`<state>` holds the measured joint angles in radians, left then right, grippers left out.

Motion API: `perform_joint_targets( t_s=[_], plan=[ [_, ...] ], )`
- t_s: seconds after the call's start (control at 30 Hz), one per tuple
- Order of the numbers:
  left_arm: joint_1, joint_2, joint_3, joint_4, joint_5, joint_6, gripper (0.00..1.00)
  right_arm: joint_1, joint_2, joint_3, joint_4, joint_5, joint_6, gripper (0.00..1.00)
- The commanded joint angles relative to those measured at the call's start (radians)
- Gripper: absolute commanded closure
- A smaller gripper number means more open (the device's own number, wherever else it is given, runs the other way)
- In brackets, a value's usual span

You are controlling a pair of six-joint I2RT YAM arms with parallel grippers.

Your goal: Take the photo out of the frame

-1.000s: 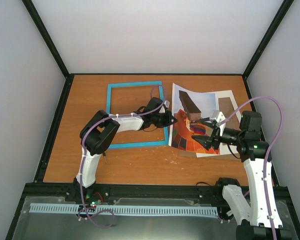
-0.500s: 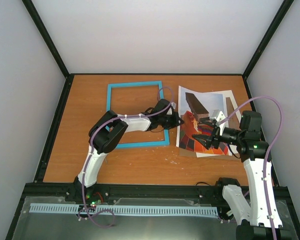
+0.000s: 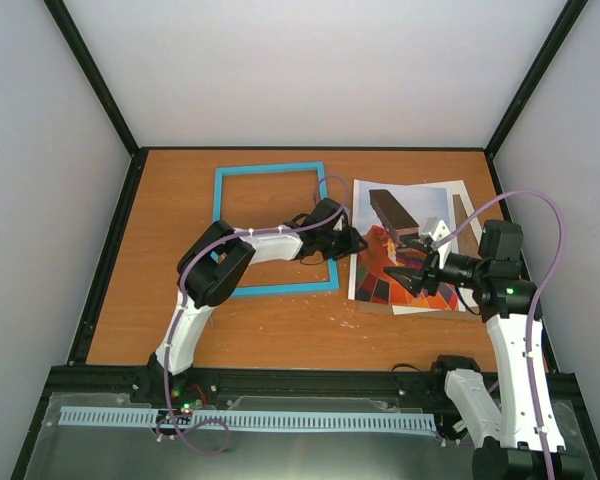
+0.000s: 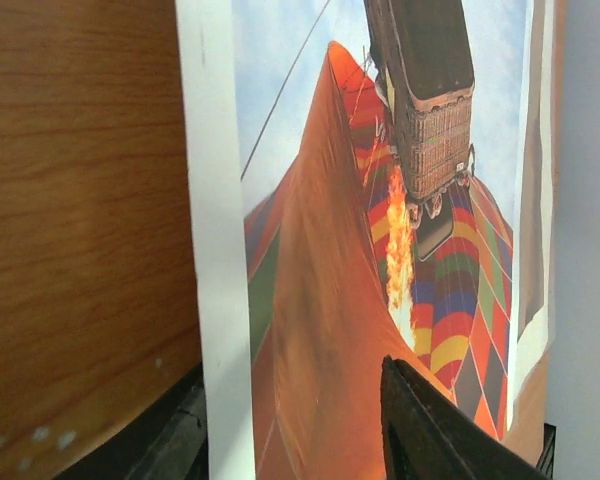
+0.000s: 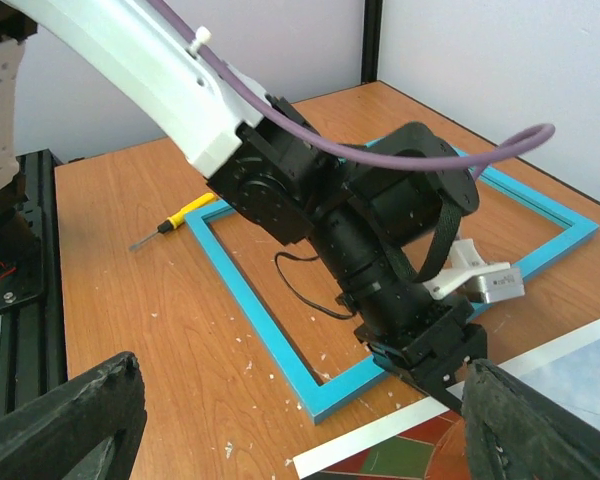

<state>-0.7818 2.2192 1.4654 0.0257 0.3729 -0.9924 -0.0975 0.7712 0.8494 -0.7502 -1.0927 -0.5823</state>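
Note:
The light-blue frame (image 3: 270, 228) lies on the table with nothing in it; it also shows in the right wrist view (image 5: 280, 320). The photo (image 3: 405, 240), with a white margin, lies right of the frame, outside it. My left gripper (image 3: 351, 243) is at the photo's left edge. In the left wrist view its jaws stand apart, with the white margin (image 4: 215, 250) and a flat orange part of the print between them. My right gripper (image 3: 412, 274) hovers open and empty over the photo's lower part, and its fingers (image 5: 540, 425) are spread wide.
A brown backing board (image 3: 464, 214) peeks out under the photo's right side. A yellow-handled screwdriver (image 5: 175, 218) lies left of the frame. Small white chips are scattered on the wood. Black rails edge the table.
My left gripper has moved right with the photo's left edge. The photo, lifted and curled before, now lies nearly flat to the right of the frame. My right arm has hardly moved.

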Motion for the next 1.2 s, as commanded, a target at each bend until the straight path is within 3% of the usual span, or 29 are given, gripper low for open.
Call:
perform_joint_targets(
  t_s=[0.0, 0.2, 0.37, 0.67, 0.7, 0.73, 0.8, 0.97, 1.1, 1.17],
  plan=[
    [-0.005, -0.106, -0.001, -0.099, -0.061, 0.054, 0.56, 0.001, 0.006, -0.009, 0.016, 0.002, 0.005, 0.15],
    [-0.005, -0.194, -0.059, -0.122, -0.071, 0.108, 0.54, 0.006, 0.007, -0.009, 0.02, 0.011, 0.007, 0.15],
    [-0.005, -0.289, -0.068, -0.268, -0.118, 0.206, 0.55, 0.008, 0.007, -0.015, 0.051, 0.054, 0.043, 0.15],
    [0.033, -0.621, -0.103, -0.572, -0.429, 0.437, 0.45, 0.009, 0.022, -0.046, 0.215, 0.297, 0.215, 0.12],
    [0.054, -0.653, -0.104, -0.596, -0.446, 0.459, 0.43, 0.009, 0.033, -0.04, 0.237, 0.335, 0.233, 0.1],
    [0.078, -0.687, -0.106, -0.615, -0.461, 0.481, 0.41, 0.009, 0.049, -0.026, 0.251, 0.369, 0.25, 0.01],
    [0.133, -0.741, -0.106, -0.64, -0.511, 0.518, 0.37, 0.009, 0.092, 0.023, 0.271, 0.437, 0.277, 0.0],
    [0.25, -0.867, -0.135, -0.563, -0.664, 0.619, 0.18, 0.008, 0.219, 0.147, 0.353, 0.62, 0.421, 0.0],
    [0.292, -0.956, -0.236, -0.437, -0.696, 0.669, 0.1, 0.009, 0.264, 0.135, 0.468, 0.847, 0.657, 0.0],
    [0.293, -1.0, -0.324, -0.357, -0.731, 0.666, 0.09, 0.008, 0.26, 0.08, 0.516, 0.834, 0.67, 0.0]
  ],
)
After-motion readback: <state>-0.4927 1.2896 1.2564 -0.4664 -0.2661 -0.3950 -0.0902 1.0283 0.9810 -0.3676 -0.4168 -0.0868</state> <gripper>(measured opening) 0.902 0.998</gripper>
